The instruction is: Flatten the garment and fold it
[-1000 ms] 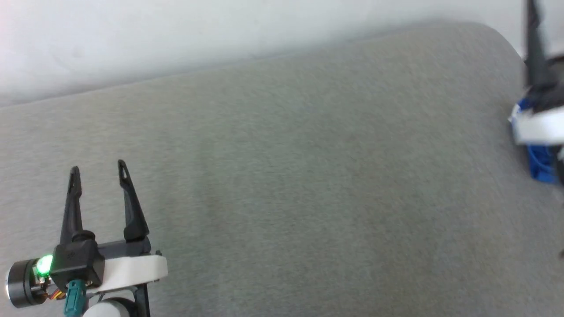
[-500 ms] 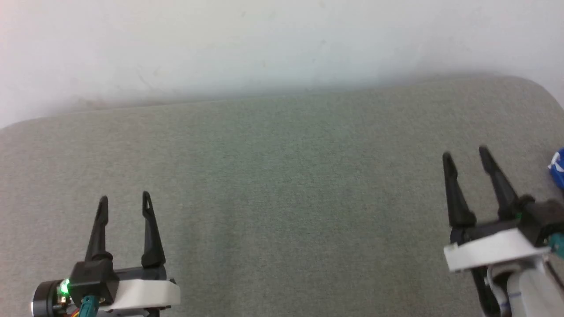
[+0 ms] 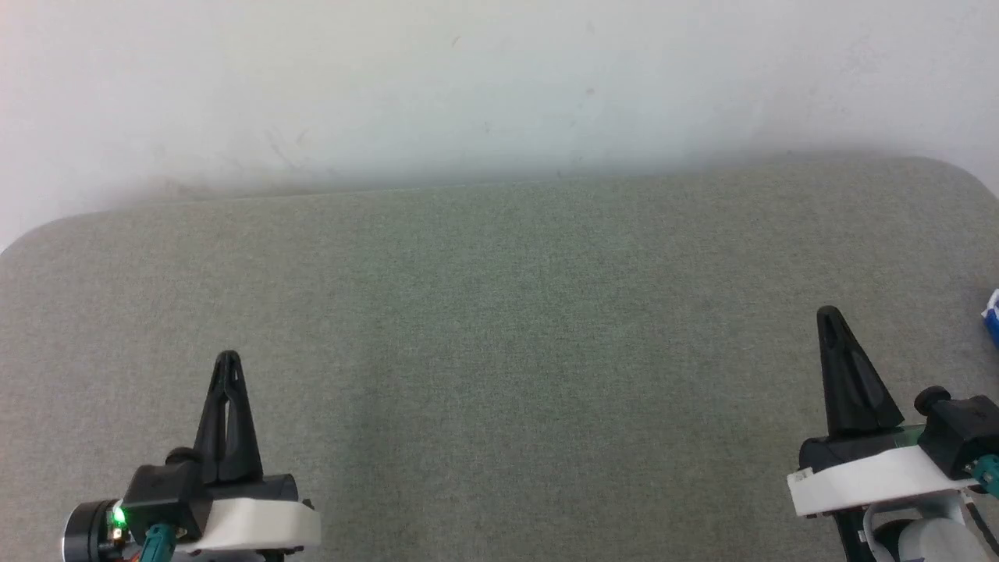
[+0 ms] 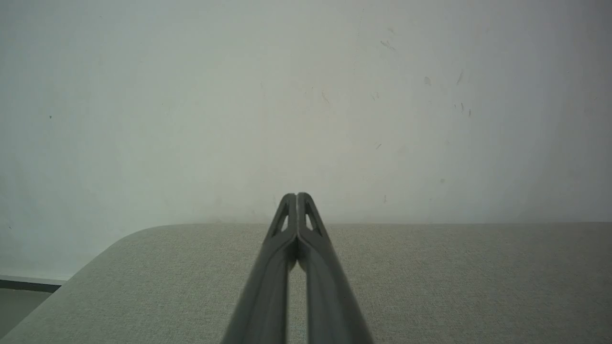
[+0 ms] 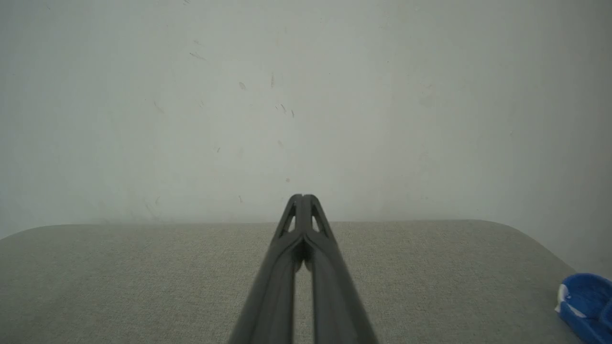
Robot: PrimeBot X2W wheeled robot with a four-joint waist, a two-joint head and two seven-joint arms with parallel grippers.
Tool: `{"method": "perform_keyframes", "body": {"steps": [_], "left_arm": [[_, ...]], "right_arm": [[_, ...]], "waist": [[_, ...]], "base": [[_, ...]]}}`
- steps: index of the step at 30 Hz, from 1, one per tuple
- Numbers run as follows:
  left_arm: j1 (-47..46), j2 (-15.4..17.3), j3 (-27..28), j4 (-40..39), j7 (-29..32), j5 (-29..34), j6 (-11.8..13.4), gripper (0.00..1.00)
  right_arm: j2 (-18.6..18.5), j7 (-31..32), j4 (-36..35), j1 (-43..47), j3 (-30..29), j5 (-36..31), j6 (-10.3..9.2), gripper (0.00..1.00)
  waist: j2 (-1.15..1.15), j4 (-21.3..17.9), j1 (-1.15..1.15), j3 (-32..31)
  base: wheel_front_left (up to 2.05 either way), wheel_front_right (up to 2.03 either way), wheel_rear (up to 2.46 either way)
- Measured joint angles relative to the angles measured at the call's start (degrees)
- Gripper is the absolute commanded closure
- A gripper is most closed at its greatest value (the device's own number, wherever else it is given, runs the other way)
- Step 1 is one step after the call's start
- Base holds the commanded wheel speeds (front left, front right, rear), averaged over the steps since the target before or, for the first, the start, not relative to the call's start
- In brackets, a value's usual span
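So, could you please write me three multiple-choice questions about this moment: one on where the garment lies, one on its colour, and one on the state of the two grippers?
1. Where on the grey surface is the garment?
A) in the middle
B) to the right of the right gripper, apart from it
C) at the far left corner

2. What is its main colour?
A) red
B) yellow
C) bright blue

3. How do the left gripper and the right gripper stand?
A) both open
B) both shut, holding nothing
C) left open, right shut on cloth

Answers:
1 B: the right wrist view shows it at the lower right, clear of that gripper.
2 C: it is blue with a little white.
3 B: in each wrist view the jaws meet with nothing between them.
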Motion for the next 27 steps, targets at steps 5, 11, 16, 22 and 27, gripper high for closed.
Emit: {"method": "perform_keyframes", "body": {"steps": [5, 11, 16, 22, 27], "left_arm": [[-0.02, -0.01, -0.03, 0.1, 0.58, 0.01, -0.01, 1.0], [-0.08, -0.02, -0.08, 0.4, 1.18, 0.03, -0.36, 1.0], [-0.19, -0.07, -0.13, 0.59, 1.85, 0.24, -0.51, 1.0], [-0.27, -0.1, -0.16, 0.83, 2.58, 0.45, -0.92, 1.0], [-0.31, -0.14, -0.22, 1.08, 3.05, 0.46, -1.0, 1.0]], "right_arm": [[0.0, 0.52, 0.0, 0.0, 0.04, -0.14, 0.0, 1.0], [0.02, 1.13, -0.01, 0.0, 0.08, -0.34, 0.0, 1.0], [0.04, 1.63, -0.02, 0.0, 0.13, -0.8, 0.0, 1.0], [0.09, 2.54, -0.04, 0.0, 0.2, -1.22, 0.0, 1.0], [0.14, 3.03, -0.08, 0.0, 0.24, -1.68, 0.0, 1.0]], "waist": [[0.0, 0.0, 0.0, -0.1], [0.0, 0.01, 0.0, -0.23], [0.0, 0.02, 0.0, -0.34], [0.0, 0.02, 0.0, -0.47], [0.0, 0.03, 0.0, -0.57]], "base": [[0.0, 0.0, 0.0], [0.0, 0.0, 0.0], [0.0, 0.0, 0.0], [0.0, 0.0, 0.0], [0.0, 0.0, 0.0]]}}
